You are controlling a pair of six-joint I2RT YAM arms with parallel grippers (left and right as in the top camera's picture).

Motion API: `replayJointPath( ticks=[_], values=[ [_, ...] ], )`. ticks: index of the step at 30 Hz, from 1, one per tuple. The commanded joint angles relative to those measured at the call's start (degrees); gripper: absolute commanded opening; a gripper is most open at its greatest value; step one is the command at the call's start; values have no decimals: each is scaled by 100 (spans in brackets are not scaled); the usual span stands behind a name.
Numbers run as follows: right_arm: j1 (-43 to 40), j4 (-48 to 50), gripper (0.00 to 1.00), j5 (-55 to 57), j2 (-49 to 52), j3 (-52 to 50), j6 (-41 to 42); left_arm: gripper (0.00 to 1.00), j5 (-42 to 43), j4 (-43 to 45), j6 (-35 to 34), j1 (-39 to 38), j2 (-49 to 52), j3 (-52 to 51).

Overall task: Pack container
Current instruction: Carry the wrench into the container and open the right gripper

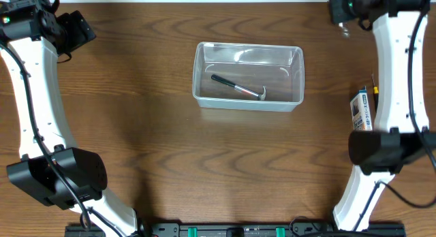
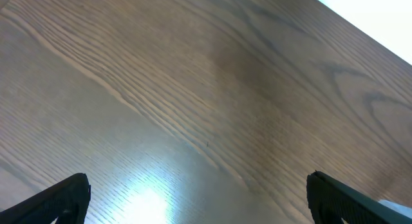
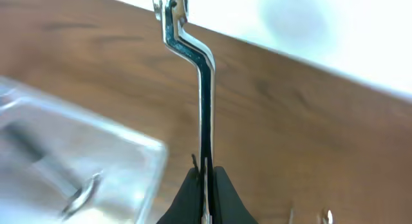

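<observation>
Right end effector (image 3: 206,177): clenched. Its two dark fingers grip the lower end of a thin chrome metal tool (image 3: 205,95). The tool runs straight out past the fingertips and carries an offset bend near its far end. What kind of tool it is cannot be told.

Left end effector (image 2: 198,180): released. Its fingers (image 2: 64,199) stand wide apart, and only the desk (image 1: 150,128) shows between them.

In the overhead view, both end effectors sit at the far corners of the desk, well apart from the container (image 1: 247,105). The container stands upright near the desk's middle. A small hammer (image 1: 238,88) with a dark handle lies diagonally on its floor.

A blue and white package (image 1: 361,111) lies at the desk's right side, partly hidden by the right arm (image 1: 395,67).
</observation>
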Motion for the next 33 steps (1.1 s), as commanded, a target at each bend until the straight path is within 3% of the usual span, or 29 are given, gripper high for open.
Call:
replayJointPath(
  ticks=[1, 12, 24, 33],
  values=[
    [573, -348, 1, -573, -39, 35, -1539, 98, -92, -13, 9, -2, 22, 26],
    [1497, -892, 1, -490, 0, -975, -3211, 98, -92, -13, 9, -2, 22, 26],
    [1543, 435, 1, -452, 17, -3191, -3185, 98, -92, -13, 9, -2, 22, 26],
    [1558, 1405, 1, -450, 22, -4266, -3036, 98, -92, -13, 9, -2, 22, 26]
  ],
)
